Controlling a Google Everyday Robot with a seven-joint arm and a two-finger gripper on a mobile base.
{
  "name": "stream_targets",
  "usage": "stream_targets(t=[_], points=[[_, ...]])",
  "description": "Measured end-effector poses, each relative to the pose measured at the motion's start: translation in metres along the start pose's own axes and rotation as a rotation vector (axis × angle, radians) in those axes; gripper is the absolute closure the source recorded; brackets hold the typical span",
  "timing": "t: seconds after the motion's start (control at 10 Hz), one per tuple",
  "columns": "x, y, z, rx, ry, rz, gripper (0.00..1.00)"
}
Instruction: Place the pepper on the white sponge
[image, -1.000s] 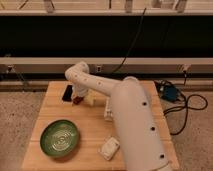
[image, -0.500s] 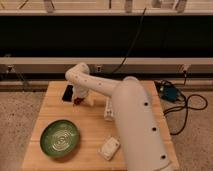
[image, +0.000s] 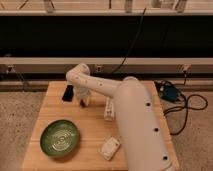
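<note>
Camera view: gripper (image: 84, 100) at the pepper (image: 81, 104) beside the black phone (image: 67, 93) — its grip cannot be told.

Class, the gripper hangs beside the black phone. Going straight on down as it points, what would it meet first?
Probably the pepper, a dark-red bit under the gripper by the black phone, then the wooden table; depth is unclear, so they may already touch.

The gripper (image: 84, 99) hangs over the far left of the light wooden table (image: 95, 127), just beside the flat black phone (image: 67, 93). The bulky white arm (image: 135, 120) blocks the table's right side. The round green ribbed plate (image: 60, 138) occupies the near left. Bare wood lies open between that plate and the squat off-white sponge (image: 109, 147).
</note>
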Motion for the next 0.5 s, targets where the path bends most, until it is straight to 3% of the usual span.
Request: stream_targets(t=[0.2,0.5], points=[[0.003,0.001,-0.015,0.002,0.007,-0.017,0.95],[-0.004,0.010,-0.025,-0.006,0.002,-0.036,0.96]])
